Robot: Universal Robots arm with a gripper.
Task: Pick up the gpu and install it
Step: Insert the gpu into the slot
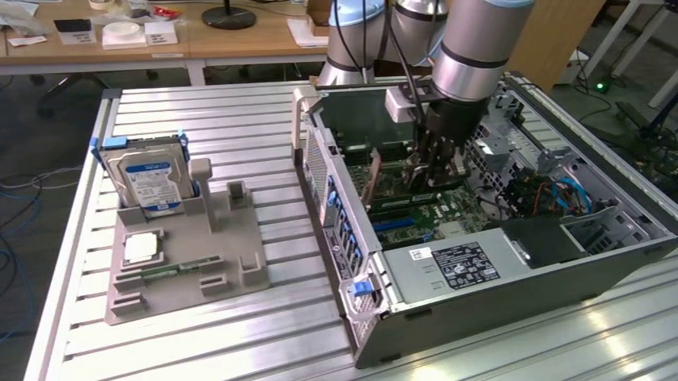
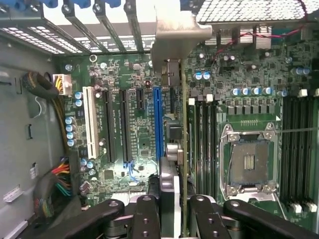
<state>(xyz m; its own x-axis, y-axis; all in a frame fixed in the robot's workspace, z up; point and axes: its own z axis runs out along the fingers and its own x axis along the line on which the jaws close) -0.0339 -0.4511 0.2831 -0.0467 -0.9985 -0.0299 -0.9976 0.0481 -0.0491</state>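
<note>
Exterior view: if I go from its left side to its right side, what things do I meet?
Hard drive with blue-white label → computer case's perforated wall → robot hand gripping the gpu → blue cables.

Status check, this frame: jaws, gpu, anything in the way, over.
Gripper jaws shut on gpu. Card edge-on over motherboard, bracket toward rear slot covers. Nothing seen blocking blue slot.
</note>
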